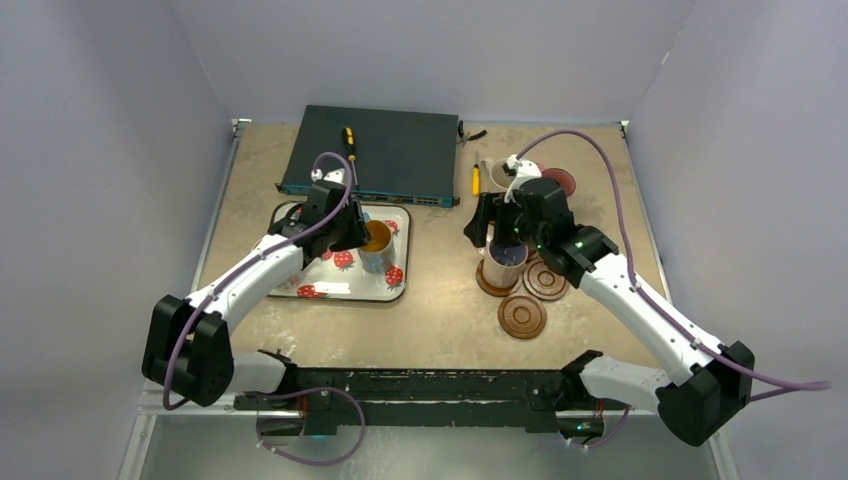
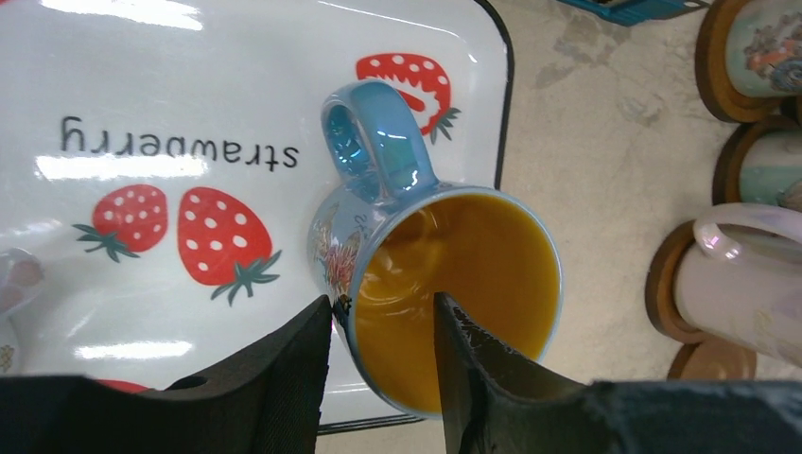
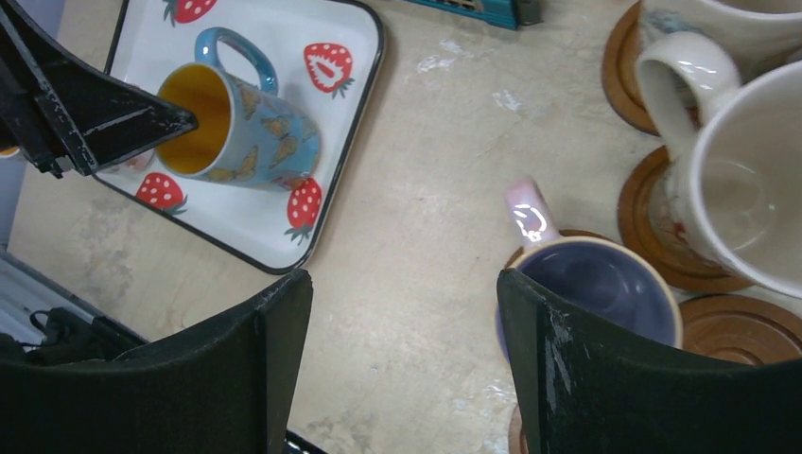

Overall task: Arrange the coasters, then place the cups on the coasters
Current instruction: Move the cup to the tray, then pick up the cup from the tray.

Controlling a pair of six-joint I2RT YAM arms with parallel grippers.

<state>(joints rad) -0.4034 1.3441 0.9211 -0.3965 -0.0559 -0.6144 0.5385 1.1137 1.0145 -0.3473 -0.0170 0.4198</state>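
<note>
Nearest the arm bases, two discs lie bare on the desk [image 1: 440, 330]: one coaster [image 1: 522, 317] out front and a second coaster [image 1: 545, 280] just behind it, both waiting for cups. Next back, the purple-lined cup [image 3: 601, 284] sits on its own disc. The right gripper [image 3: 405, 282] hangs over it, jaws wide, holding nothing. A cream cup [image 3: 747, 180] stands on a coaster right beside it.

Over on the left, the blue cup [image 2: 444, 274] is on the strawberry tray [image 2: 189, 85], not on a coaster. The left gripper [image 2: 383, 303] straddles its rim, one finger inside and one outside, parted rather than pinching.

Farther back stand another cream cup [image 1: 495, 175] and a red-lined cup [image 1: 560, 182].

By the look of it about four cups are placed, and at least the blue one is left.

From above, the right arm covers the middle of the cluster, and the disc under the red-lined cup is hard to confirm. Whatever the left arm hides on the tray cannot be made out.
</note>
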